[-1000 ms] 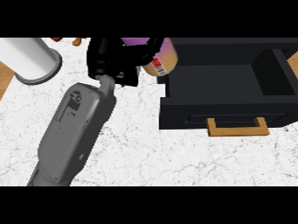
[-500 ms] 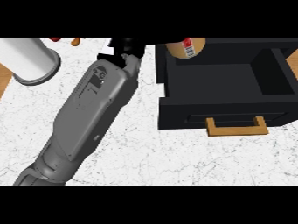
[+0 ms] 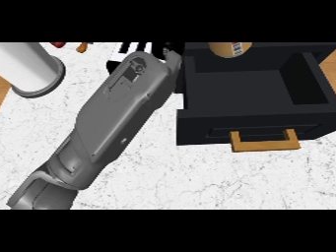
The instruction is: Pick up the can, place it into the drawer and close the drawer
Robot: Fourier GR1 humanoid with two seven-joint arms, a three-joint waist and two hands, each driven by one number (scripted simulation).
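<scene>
The tan can [image 3: 231, 48] shows at the view's top edge, above the rear of the open black drawer [image 3: 312, 83]. Only its lower part is visible. My left hand [image 3: 150, 49] reaches up beside it at the top edge, just left of the drawer's back corner. Most of the hand is cut off, and the can hangs in the air with it. The grey forearm runs from the lower left up to the hand. The drawer's inside is bare, and its wooden handle [image 3: 265, 143] faces me. My right hand is out of view.
A tall white cylinder [image 3: 26, 69] stands at the back left of the marble counter [image 3: 199, 182]. Small red and orange items [image 3: 68, 46] lie at the top edge behind it. Wooden floor shows past the counter's left and right sides.
The left hand has carried the can to the right, from beside the drawer's left wall to above its rear. The forearm has swung right and further into the view.
</scene>
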